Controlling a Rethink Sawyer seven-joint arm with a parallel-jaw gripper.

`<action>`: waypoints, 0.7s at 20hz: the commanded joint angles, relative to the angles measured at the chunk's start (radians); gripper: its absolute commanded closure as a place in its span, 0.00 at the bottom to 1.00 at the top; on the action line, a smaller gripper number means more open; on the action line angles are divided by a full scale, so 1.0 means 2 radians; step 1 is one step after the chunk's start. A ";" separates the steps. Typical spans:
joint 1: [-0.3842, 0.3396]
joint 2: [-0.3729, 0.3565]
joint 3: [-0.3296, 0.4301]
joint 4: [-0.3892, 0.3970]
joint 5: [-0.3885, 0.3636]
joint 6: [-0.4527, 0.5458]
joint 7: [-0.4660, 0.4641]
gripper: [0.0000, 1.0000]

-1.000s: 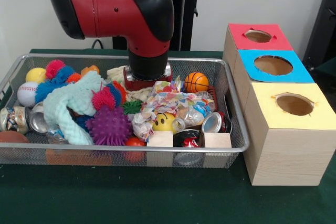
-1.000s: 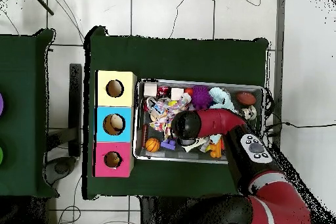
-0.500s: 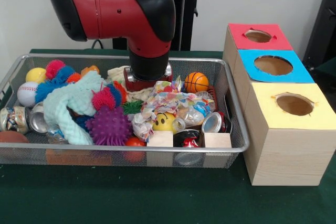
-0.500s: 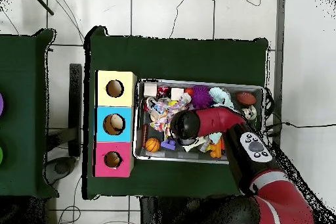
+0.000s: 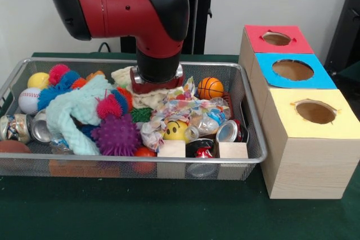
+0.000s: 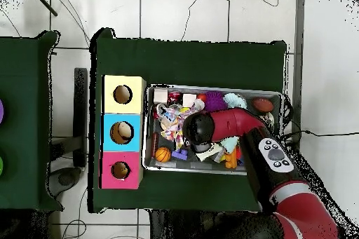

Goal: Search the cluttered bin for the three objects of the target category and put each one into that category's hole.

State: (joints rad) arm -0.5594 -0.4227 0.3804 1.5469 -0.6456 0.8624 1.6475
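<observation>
A: The bin (image 5: pixel 254 139) sits on the green table left of the three wooden boxes (image 5: pixel 304 155), packed full — spiky purple ball (image 5: pixel 116 135), mint cloth (image 5: pixel 76 113), crushed can (image 5: pixel 227 131), orange mini basketball (image 5: pixel 210 88).

B: And the gripper (image 5: pixel 156 85)?

A: Low over the cream cloth (image 5: pixel 143 98) at the back middle. Its fingers are hidden by the wrist and the clutter, so whether it holds anything cannot be told.

B: Handling, as a judgement?

A: Cloths look soft and light, likely to drag neighbours — pinch a raised fold. Balls look springy and may roll; grip across the middle. Cans are thin, slick metal; take them by the body.
</observation>
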 commanded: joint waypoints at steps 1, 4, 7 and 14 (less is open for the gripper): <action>-0.033 -0.044 0.034 -0.098 -0.046 0.016 -0.168 0.00; -0.040 -0.047 0.039 -0.098 -0.049 0.025 -0.175 0.00; -0.050 -0.038 0.049 -0.100 -0.053 0.018 -0.181 0.00; -0.063 -0.024 0.061 -0.096 -0.063 -0.011 -0.175 0.00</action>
State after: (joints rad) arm -0.6357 -0.4598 0.4313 1.5149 -0.6504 0.9202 1.6228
